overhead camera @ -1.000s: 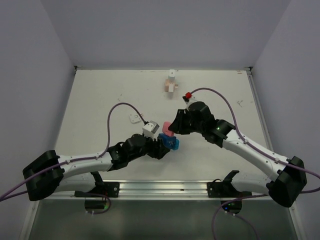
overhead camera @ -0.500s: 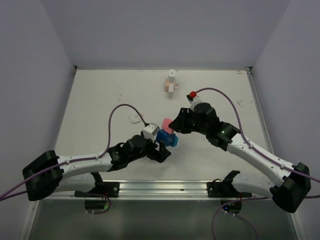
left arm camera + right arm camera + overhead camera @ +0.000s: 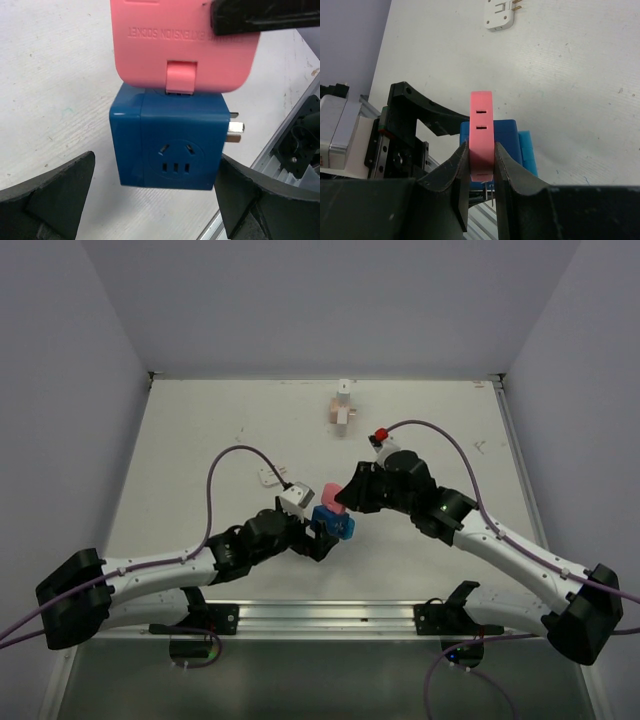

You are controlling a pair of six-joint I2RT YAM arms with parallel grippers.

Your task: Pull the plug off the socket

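Note:
A pink extension socket [image 3: 331,495] is held off the table with a dark blue cube plug [image 3: 336,525] plugged into its underside. My right gripper [image 3: 345,498] is shut on the pink socket [image 3: 481,130], its fingers [image 3: 461,165] pressing both flat faces. In the left wrist view the blue plug [image 3: 170,145] hangs under the pink socket [image 3: 180,45], with metal prongs sticking out of its right side. My left gripper [image 3: 156,167] is open. Its fingers [image 3: 55,195] stand on either side of the blue plug, with a clear gap on the left. The blue plug [image 3: 507,135] shows behind the pink one.
A small white adapter [image 3: 268,477] lies on the table left of the arms' meeting point, also in the right wrist view [image 3: 500,12]. A tan and white block stack [image 3: 343,410] stands at the back. A metal rail [image 3: 330,615] runs along the near edge. Purple cables trail from both arms.
The left gripper drew back from the blue plug. The right gripper with the pink socket shifted slightly right, then back left.

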